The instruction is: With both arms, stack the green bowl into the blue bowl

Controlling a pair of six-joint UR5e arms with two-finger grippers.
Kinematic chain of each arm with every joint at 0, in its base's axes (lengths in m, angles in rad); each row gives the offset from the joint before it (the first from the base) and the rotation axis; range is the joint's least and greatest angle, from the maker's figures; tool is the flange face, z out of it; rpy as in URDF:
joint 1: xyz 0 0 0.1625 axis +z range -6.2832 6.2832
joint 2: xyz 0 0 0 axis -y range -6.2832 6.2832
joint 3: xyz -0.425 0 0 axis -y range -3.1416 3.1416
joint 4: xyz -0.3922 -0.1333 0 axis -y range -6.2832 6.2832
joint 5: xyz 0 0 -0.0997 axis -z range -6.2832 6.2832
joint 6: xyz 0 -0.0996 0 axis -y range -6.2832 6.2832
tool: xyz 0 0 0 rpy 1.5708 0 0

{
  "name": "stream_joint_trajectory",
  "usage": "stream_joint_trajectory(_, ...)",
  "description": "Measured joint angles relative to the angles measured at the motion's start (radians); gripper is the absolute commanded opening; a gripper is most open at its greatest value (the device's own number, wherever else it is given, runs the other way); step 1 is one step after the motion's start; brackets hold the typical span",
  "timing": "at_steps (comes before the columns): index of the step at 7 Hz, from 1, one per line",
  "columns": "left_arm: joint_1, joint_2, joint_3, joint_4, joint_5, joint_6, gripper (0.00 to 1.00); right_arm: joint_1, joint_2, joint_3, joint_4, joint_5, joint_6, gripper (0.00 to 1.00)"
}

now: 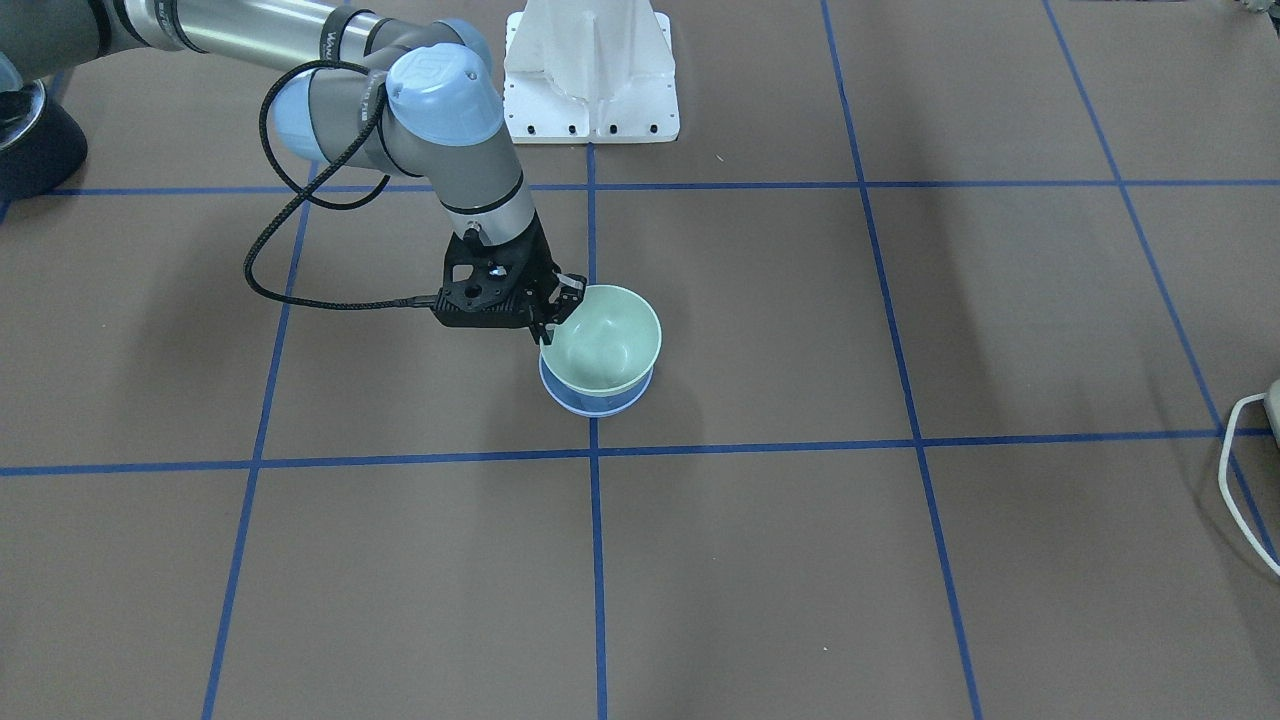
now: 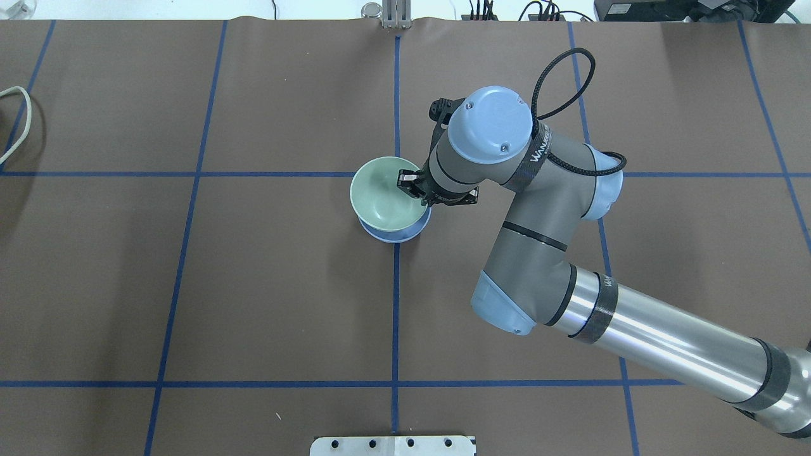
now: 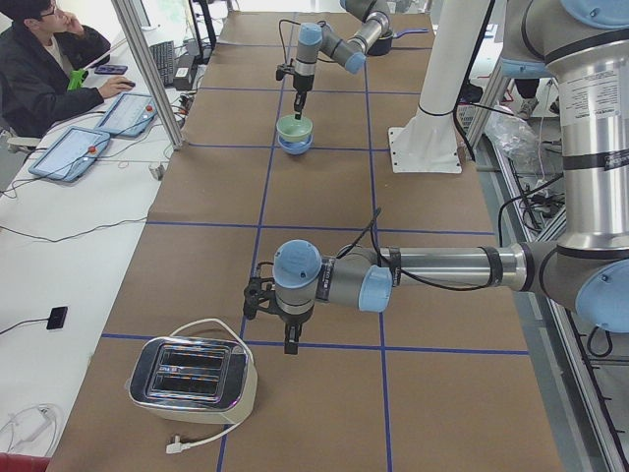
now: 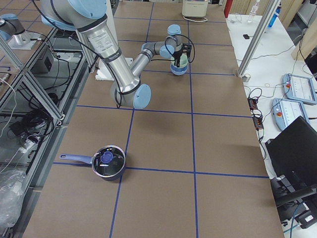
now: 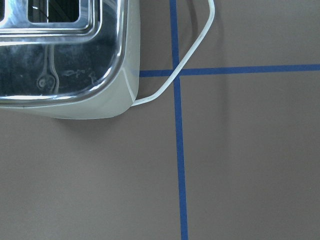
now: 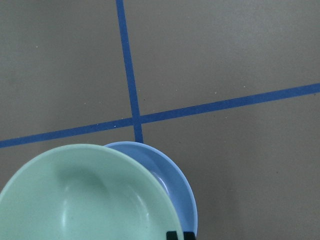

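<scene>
The pale mint-green bowl (image 1: pixel 605 340) is held tilted above the periwinkle-blue bowl (image 1: pixel 595 402) near the table's middle, on a blue tape line. My right gripper (image 1: pixel 555 310) is shut on the green bowl's rim on the right side. In the overhead view the gripper (image 2: pixel 412 185) pinches the green bowl (image 2: pixel 383 196) over the blue bowl (image 2: pixel 396 235). The right wrist view shows the green bowl (image 6: pixel 85 195) covering most of the blue bowl (image 6: pixel 165 170). My left gripper (image 3: pixel 290 344) hangs far off beside a toaster; I cannot tell whether it is open.
A chrome and white toaster (image 3: pixel 192 379) with a white cable (image 5: pixel 195 45) stands at the table's left end. A white pedestal (image 1: pixel 590 70) stands behind the bowls. A dark pot (image 4: pixel 107 162) sits at the right end. An operator (image 3: pixel 49 59) sits beside the table.
</scene>
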Motion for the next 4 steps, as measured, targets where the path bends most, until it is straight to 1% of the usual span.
stream_joint_trajectory(4, 0.0, 0.0, -0.001, 0.0, 0.0, 0.0, 0.98, -0.009, 0.003, -0.032, 0.0, -0.01, -0.002, 0.0)
